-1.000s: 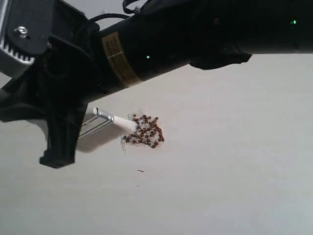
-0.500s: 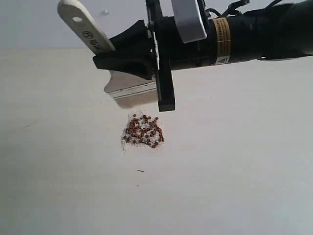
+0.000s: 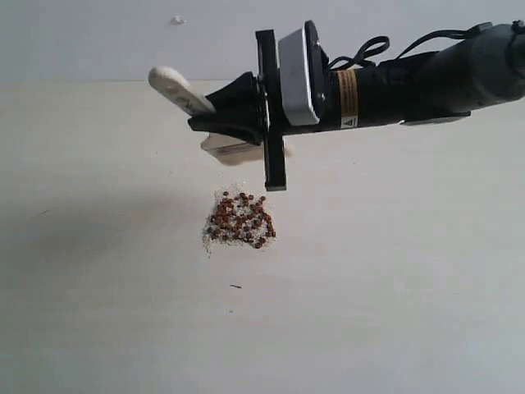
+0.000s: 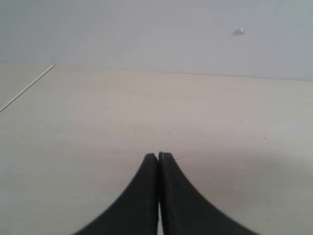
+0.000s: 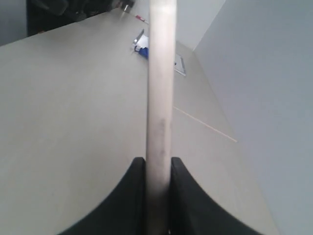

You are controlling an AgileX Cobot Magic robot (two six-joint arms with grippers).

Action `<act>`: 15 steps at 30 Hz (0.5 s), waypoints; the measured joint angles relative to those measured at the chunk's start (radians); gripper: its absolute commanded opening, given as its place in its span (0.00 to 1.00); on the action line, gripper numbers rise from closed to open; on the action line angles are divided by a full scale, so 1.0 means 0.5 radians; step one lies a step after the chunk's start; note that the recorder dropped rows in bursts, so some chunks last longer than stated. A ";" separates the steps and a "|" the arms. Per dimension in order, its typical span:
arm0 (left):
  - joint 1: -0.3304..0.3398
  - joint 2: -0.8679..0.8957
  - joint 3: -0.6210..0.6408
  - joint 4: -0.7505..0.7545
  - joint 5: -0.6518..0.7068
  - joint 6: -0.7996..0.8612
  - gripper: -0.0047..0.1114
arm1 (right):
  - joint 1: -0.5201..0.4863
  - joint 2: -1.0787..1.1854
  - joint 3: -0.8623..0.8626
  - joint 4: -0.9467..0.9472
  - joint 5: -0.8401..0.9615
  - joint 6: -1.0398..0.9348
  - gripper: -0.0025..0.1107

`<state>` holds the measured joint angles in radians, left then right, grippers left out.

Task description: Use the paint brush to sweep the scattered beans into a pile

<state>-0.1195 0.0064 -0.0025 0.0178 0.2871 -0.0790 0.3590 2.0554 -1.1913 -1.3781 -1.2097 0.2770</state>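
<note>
The beans lie gathered in one pile [image 3: 239, 220], reddish-brown with whitish crumbs around it, on the pale table [image 3: 394, 279]. Above and behind the pile, my right gripper [image 3: 207, 121] is shut on the paint brush [image 3: 175, 88]. Its wooden handle sticks out to the left and its pale head [image 3: 234, 150] hangs clear of the beans. In the right wrist view the brush [image 5: 161, 83] runs edge-on between the black fingers of the right gripper [image 5: 158, 162]. My left gripper [image 4: 158, 155] is shut on nothing, over bare table, and does not show in the exterior view.
A small dark speck [image 3: 235, 286] lies in front of the pile. In the right wrist view a blue and white object [image 5: 141, 47] and dark equipment [image 5: 63, 12] sit at the table's far end. A wall [image 3: 98, 33] borders the table behind.
A second ago the bristles hung between the camera and the pile's left side. The right arm has since lowered the brush and drawn back from the camera; the pile has stayed put.
</note>
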 measured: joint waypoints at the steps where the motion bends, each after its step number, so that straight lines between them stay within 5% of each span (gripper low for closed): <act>1: 0.000 0.000 0.000 0.000 0.000 0.000 0.04 | 0.000 0.025 -0.004 -0.016 0.000 -0.026 0.02; 15: 0.000 0.000 0.000 0.000 0.000 0.000 0.04 | 0.000 0.359 -0.234 -0.039 0.000 -0.381 0.02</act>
<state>-0.1195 0.0064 -0.0025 0.0178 0.2871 -0.0790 0.3590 2.2351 -1.3082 -1.3978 -1.2097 0.0863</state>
